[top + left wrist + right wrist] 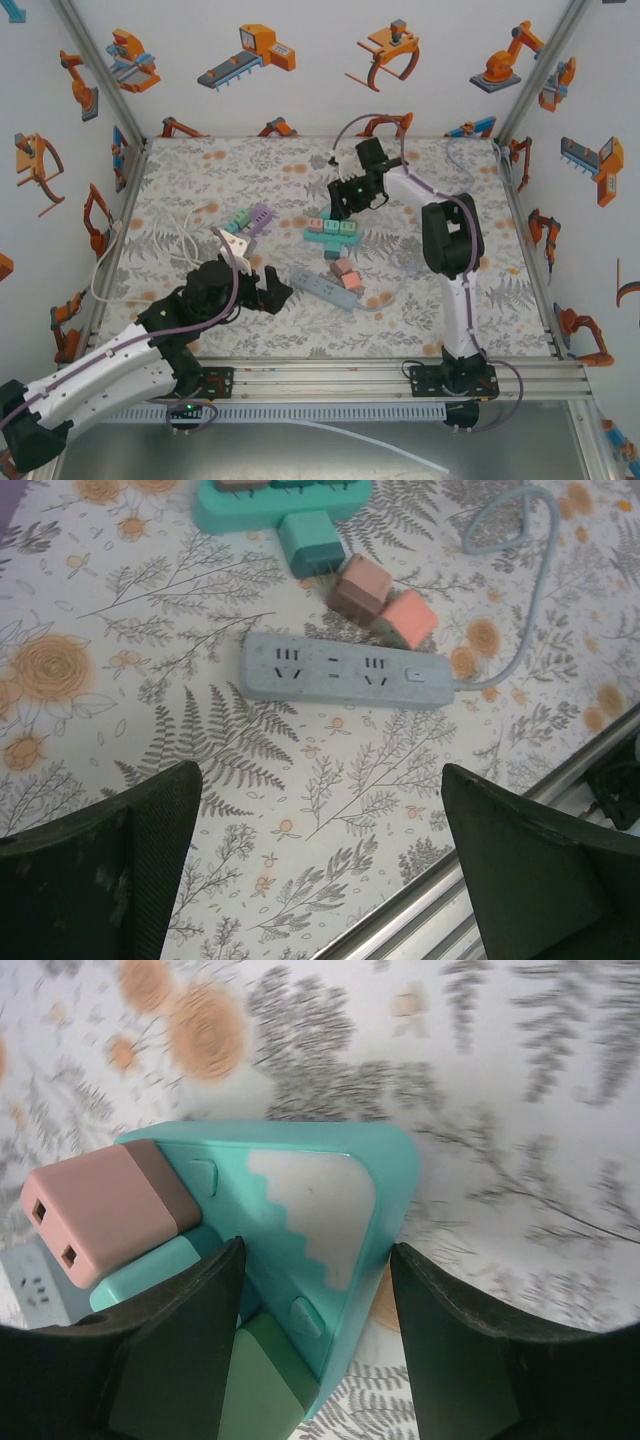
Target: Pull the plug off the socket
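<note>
A teal socket strip (330, 238) lies mid-table with pink, teal and green plugs (331, 226) seated in its top. My right gripper (345, 207) is above one end of it. In the right wrist view both fingers are part open above the teal socket (330, 1210), with a green plug (265, 1380) beside the left finger and a pink plug (100, 1210) further along. My left gripper (268, 292) hangs wide open over bare table. Its fingers (110, 870) hold nothing, and a grey power strip (345, 670) lies ahead of them.
Two loose pink plugs (385, 602) and a teal plug (310, 542) lie between the grey strip and the teal socket (280, 502). Purple and mint blocks (250, 218) and a white plug (232, 240) sit at the left. The metal rail (560, 790) marks the near edge.
</note>
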